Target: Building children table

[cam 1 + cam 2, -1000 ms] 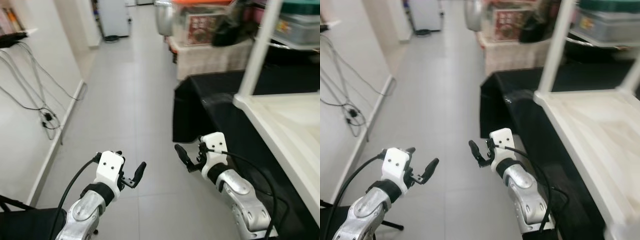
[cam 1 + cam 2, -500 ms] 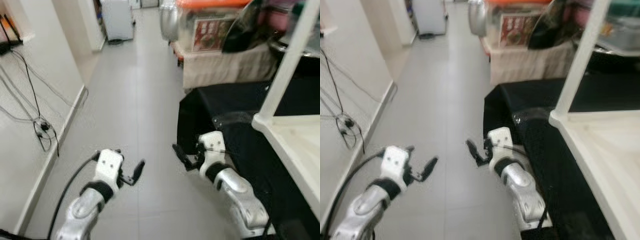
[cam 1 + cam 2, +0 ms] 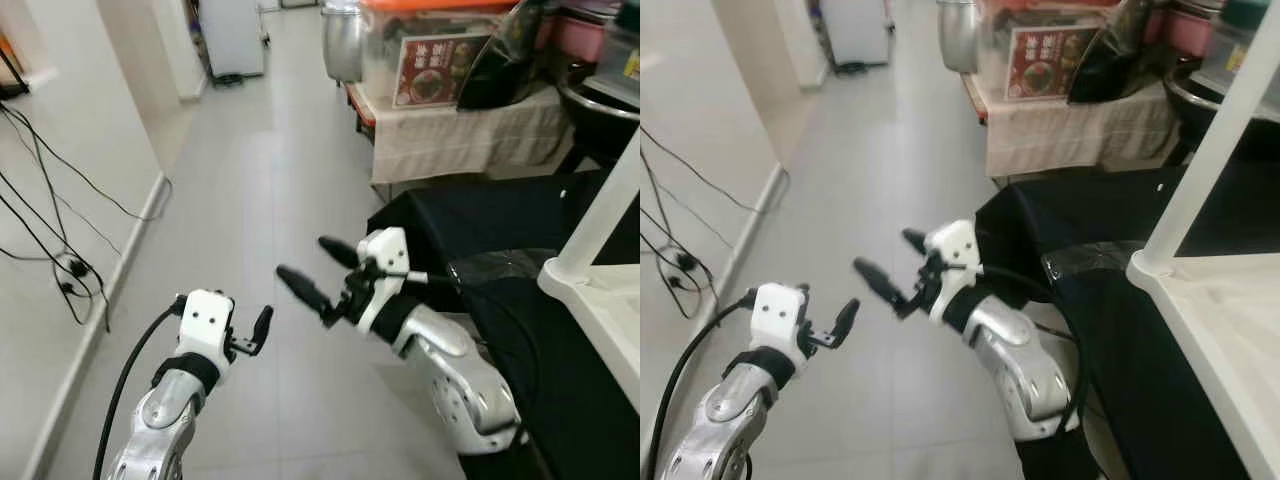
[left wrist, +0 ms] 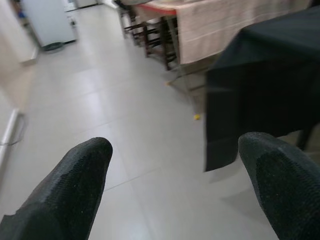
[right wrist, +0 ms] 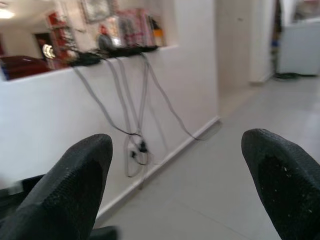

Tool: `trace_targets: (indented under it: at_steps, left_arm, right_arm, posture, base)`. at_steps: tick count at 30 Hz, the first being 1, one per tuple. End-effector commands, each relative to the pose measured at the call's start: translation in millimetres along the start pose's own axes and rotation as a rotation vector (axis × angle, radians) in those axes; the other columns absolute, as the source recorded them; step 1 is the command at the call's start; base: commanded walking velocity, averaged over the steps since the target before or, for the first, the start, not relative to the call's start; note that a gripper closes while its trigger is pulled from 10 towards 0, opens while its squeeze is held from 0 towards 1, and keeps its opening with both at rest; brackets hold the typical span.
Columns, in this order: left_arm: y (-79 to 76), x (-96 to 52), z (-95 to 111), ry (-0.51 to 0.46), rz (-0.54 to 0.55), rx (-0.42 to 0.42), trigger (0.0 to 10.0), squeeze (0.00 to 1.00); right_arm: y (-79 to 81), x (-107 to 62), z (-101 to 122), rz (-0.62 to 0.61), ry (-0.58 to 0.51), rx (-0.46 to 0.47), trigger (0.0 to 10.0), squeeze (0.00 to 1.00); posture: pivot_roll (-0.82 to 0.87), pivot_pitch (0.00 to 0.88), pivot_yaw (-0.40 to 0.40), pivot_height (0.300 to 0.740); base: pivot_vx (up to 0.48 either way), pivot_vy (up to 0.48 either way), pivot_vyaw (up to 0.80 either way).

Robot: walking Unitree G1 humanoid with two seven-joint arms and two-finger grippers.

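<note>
A white table panel (image 3: 1225, 345) lies at my right, with a white leg (image 3: 1215, 140) standing up from its far left corner. My right gripper (image 3: 320, 270) is raised over the tiled floor to the left of that panel and apart from it. Its fingers are spread wide and hold nothing. In the right wrist view the fingertips (image 5: 67, 187) frame a white wall with cables. My left gripper (image 3: 255, 330) hangs lower at the left, open and empty. The left wrist view shows its fingertips (image 4: 67, 192) spread over bare floor.
A black cloth (image 3: 480, 220) drapes over furniture under and beside the white panel. Behind it a cloth-covered table (image 3: 460, 135) carries boxes and a metal pot (image 3: 342, 40). Cables (image 3: 60, 250) trail down the left wall. A grey tiled corridor (image 3: 260, 170) runs ahead.
My right gripper has risen and swung left, now pointing toward the left wall. The left gripper has hardly moved. The camera has shifted, pushing the white panel further right.
</note>
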State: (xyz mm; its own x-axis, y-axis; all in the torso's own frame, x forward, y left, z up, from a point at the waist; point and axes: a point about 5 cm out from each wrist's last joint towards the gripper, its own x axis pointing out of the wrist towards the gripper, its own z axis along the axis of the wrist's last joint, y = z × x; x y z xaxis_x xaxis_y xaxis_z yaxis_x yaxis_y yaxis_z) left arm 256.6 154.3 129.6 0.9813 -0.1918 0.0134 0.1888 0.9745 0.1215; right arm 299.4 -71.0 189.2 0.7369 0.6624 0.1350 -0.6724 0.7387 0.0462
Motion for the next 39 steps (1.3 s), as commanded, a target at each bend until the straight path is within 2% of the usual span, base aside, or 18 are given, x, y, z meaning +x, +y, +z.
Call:
trace_targets:
  at_steps: [1,8,12,16,18,19,25,32,39]
  left_arm:
    - [6.5,-2.1,-4,0.015,0.041,0.023,10.0,0.00]
    - [7.2,-0.2,-4,0.018,0.056,0.022,10.0,0.00]
    - [8.9,2.3,-3,0.018,0.063,0.027,10.0,0.00]
    - [10.6,4.4,-3,0.024,0.070,0.032,10.0,0.00]
    - [11.1,5.3,-3,0.026,0.069,0.032,10.0,0.00]
    - [10.9,5.4,-3,0.027,0.066,0.033,10.0,0.00]
    - [10.5,5.1,-3,0.025,0.059,0.037,10.0,0.00]
    - [7.1,4.6,-2,0.009,0.029,0.060,10.0,0.00]
    - [5.2,3.6,-2,0.000,0.016,0.067,10.0,0.00]
  right_arm:
    - [-4.6,4.8,-3,-0.068,0.027,-0.025,10.0,0.00]
    - [-12.9,2.0,-7,-0.139,0.074,-0.028,10.0,0.00]
    - [-25.3,-6.3,-8,-0.226,0.086,-0.042,10.0,0.00]
    - [-33.5,-13.4,-11,-0.273,0.098,-0.061,10.0,0.00]
    - [-39.4,-19.8,-13,-0.307,0.116,-0.093,10.0,0.00]
    - [-44.2,-25.0,-14,-0.337,0.141,-0.137,10.0,0.00]
    - [-53.5,-31.3,-16,-0.392,0.169,-0.172,10.0,0.00]
    - [-57.0,-31.8,-17,-0.416,0.177,-0.178,10.0,0.00]
    - [-52.9,-36.5,-35,-0.441,0.224,-0.167,10.0,0.00]
  posture:
    - [0.02,0.032,-0.008,0.740]
    - [0.01,0.028,-0.012,0.740]
    - [0.01,0.028,-0.006,0.740]
    - [0.00,0.029,-0.001,0.740]
    - [-0.01,0.031,0.002,0.740]
    - [-0.01,0.031,0.004,0.740]
    - [-0.01,0.032,0.011,0.740]
    - [-0.01,0.030,0.010,0.740]
    - [0.00,0.027,0.001,0.740]
  base:
    - [0.000,0.000,0.00]
    - [0.000,0.000,-0.69]
    - [0.000,0.120,-0.80]
    - [0.000,0.480,-0.80]
    - [0.000,0.480,-0.80]
    - [0.000,0.480,-0.80]
    - [0.000,0.447,-0.80]
    - [0.000,0.040,-0.80]
    - [0.000,0.000,-0.80]
